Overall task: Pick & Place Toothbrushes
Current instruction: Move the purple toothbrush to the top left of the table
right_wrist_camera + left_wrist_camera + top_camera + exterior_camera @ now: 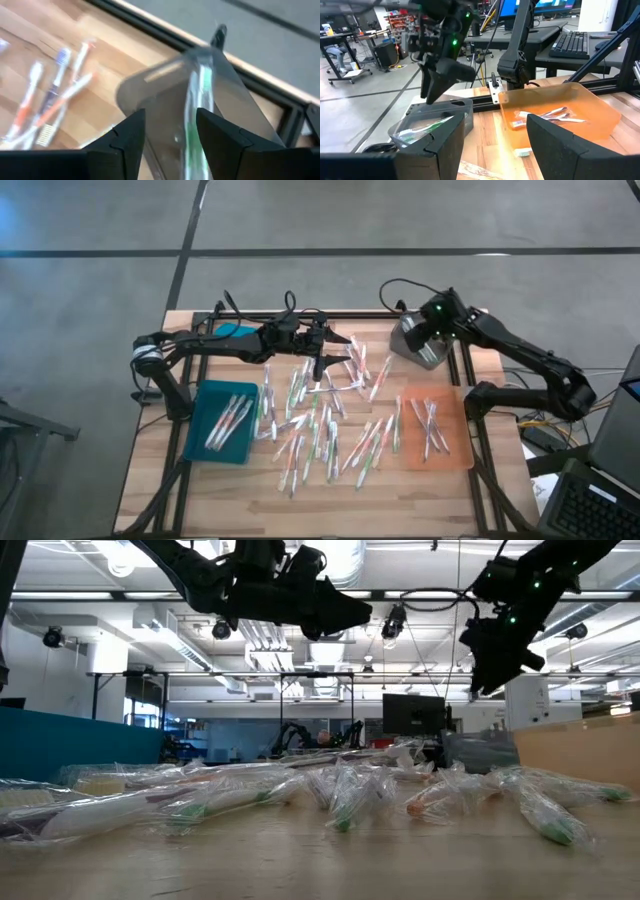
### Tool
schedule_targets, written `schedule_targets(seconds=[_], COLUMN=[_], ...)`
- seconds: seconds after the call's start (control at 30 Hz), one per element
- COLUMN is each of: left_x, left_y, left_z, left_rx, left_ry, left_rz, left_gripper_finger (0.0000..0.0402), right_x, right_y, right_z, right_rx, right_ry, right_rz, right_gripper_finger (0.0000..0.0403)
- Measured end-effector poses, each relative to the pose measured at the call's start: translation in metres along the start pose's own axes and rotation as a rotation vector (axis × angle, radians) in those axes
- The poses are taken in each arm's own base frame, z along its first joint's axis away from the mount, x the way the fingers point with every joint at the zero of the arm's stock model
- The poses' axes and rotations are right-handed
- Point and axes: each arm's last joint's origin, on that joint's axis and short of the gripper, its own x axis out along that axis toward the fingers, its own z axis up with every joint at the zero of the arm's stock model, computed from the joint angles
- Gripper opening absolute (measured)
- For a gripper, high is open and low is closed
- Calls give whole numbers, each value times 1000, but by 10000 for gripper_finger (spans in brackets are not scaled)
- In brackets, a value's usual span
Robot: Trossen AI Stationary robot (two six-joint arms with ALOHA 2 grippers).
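So, far left: teal tray [196, 448] has a few toothbrushes in it. Left gripper [325, 363] hangs above the rear of the main pile, fingers wide apart, nothing between them.

The loose toothbrushes [320, 430] lie mid-table in clear wrappers, crossed and overlapping. Risks there:
- Coming down into the overlap could pinch two at once or drag a neighbour along.
- The slick wrapper could let a brush slide out of the fingers.
- A brush nudged sideways could scatter the pile toward the table [230, 500] edge.

Further right, right gripper [167, 132] is over the clear grey bin [415, 352] at the rear edge, fingers apart. Two green toothbrushes lie in the bin below them and look unclamped.
- The bin sits next to the frame rail and looks light, so a low finger could catch its wall and tip or shove it.

Far right, orange tray [462, 458] holds several brushes, near the right arm's base. A low swing back could clip its rim.
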Motion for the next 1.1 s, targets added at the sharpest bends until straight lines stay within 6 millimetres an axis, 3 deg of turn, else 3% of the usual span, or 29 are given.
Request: schedule_targets(seconds=[0.33,0.63,0.93,1.1], left_x=[0,0,-2,-6], left_y=[0,0,0,-3], left_z=[0,-2,-19,-32], left_rx=[-36,-86,-158,-141], left_ry=[0,20,208,353], left_rz=[0,-3,134,125], left_gripper_finger=[218,218,218,218], right_x=[-24,-32,-37,-38], right_y=[18,38,55,61], right_z=[0,0,-2,-3], right_rx=[-63,-138,-216,-264], right_ry=[-133,-198,-238,-248], right_rz=[93,182,255,276], right_gripper_finger=[114,60,18,10])
